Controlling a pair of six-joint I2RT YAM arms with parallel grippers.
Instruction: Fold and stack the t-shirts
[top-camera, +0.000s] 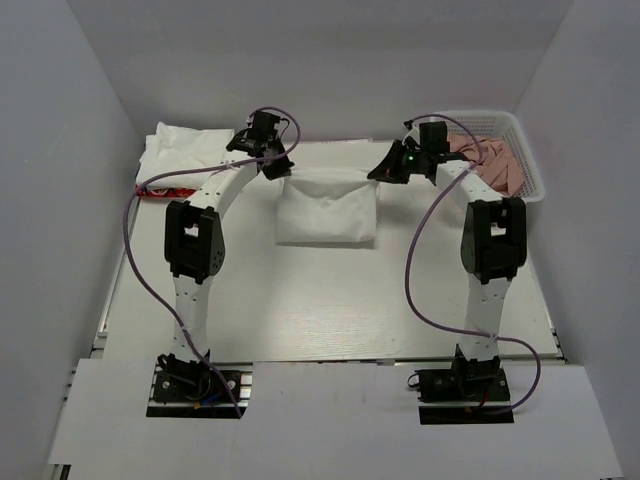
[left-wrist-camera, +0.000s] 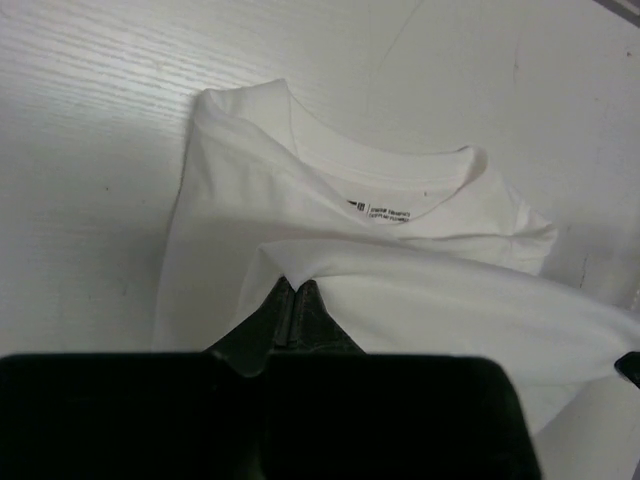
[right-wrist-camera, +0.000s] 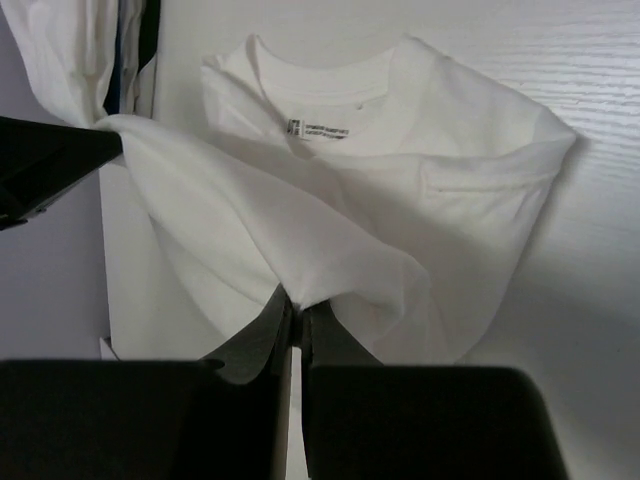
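A white t-shirt (top-camera: 327, 212) lies partly folded at the table's far middle, collar and label facing up (left-wrist-camera: 385, 205) (right-wrist-camera: 320, 110). My left gripper (top-camera: 278, 168) is shut on the shirt's far left edge, pinching a fold of cloth (left-wrist-camera: 292, 283). My right gripper (top-camera: 385, 170) is shut on the far right edge, pinching cloth too (right-wrist-camera: 300, 300). The hem between them is lifted and stretched above the shirt. A second white t-shirt (top-camera: 185, 147) lies folded at the far left. No print shows on either one.
A white basket (top-camera: 525, 165) at the far right holds salmon-pink cloths (top-camera: 490, 160). A red-and-dark item (top-camera: 155, 188) lies by the folded shirt. Grey walls close in the table on three sides.
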